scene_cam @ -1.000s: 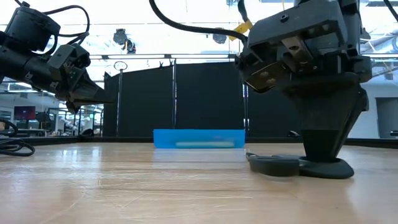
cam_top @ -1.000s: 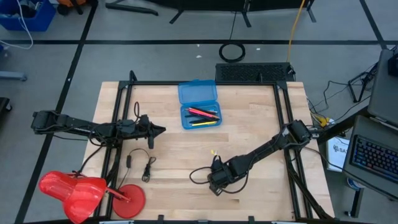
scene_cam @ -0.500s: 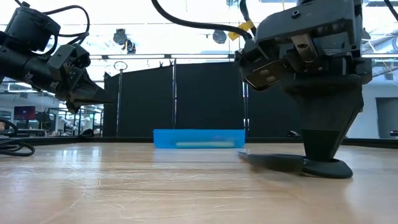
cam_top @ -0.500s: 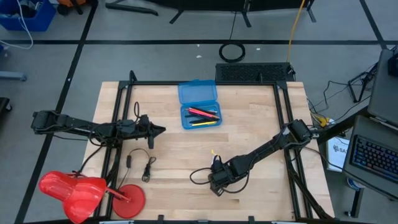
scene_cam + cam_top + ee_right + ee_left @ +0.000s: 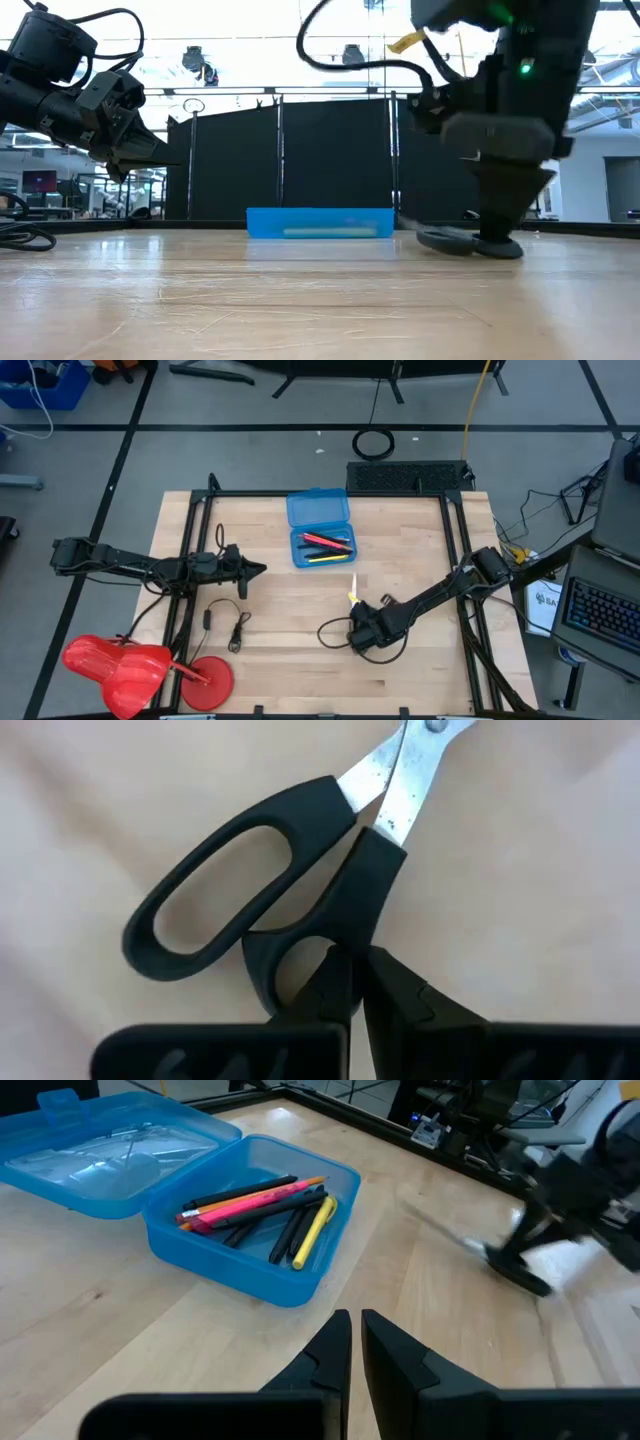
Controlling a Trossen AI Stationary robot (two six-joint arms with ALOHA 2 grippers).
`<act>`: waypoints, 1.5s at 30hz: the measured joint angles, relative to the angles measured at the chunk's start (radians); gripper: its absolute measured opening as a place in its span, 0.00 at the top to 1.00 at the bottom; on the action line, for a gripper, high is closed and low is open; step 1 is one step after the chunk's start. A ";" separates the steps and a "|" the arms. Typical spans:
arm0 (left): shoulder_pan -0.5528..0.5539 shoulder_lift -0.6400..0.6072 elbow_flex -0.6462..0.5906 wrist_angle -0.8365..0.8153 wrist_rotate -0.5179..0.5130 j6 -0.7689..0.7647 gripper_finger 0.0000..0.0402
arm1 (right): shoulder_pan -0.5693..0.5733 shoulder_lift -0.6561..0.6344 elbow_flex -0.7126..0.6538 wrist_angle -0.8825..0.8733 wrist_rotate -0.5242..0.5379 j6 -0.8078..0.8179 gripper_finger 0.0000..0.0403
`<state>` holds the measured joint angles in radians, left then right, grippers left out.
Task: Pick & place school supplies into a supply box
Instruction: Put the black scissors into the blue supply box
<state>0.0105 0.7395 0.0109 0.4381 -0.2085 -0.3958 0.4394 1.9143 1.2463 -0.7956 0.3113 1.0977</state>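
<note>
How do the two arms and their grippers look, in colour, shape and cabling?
Both arms are dark, slim and jointed. The left gripper ends in two narrow, black, tapering fingers; the right gripper has the same black fingers. Loose black cables loop beside each arm. In the low view, a small green light shows on the right arm.

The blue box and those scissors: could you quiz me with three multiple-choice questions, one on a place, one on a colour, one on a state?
1. Where are the scissors?
A. in the box
B. held by the right tool
C. on the floor

2. What colour are the scissors' handles?
A. red
B. black
C. white

3. How is the supply box?
A. open
B. closed
C. overturned

Answers:
1 B, the right wrist view shows them held by that tool.
2 B, black loops.
3 A, lid folded back, pens visible.
</note>
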 joint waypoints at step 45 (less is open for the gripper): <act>0.000 0.000 0.000 0.001 -0.002 0.008 0.92 | -0.316 -0.089 0.009 0.361 0.741 -1.264 1.00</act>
<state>0.0105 0.7391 0.0105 0.4391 -0.2104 -0.3877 0.1233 1.8258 1.2552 -0.4344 1.0527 -0.1666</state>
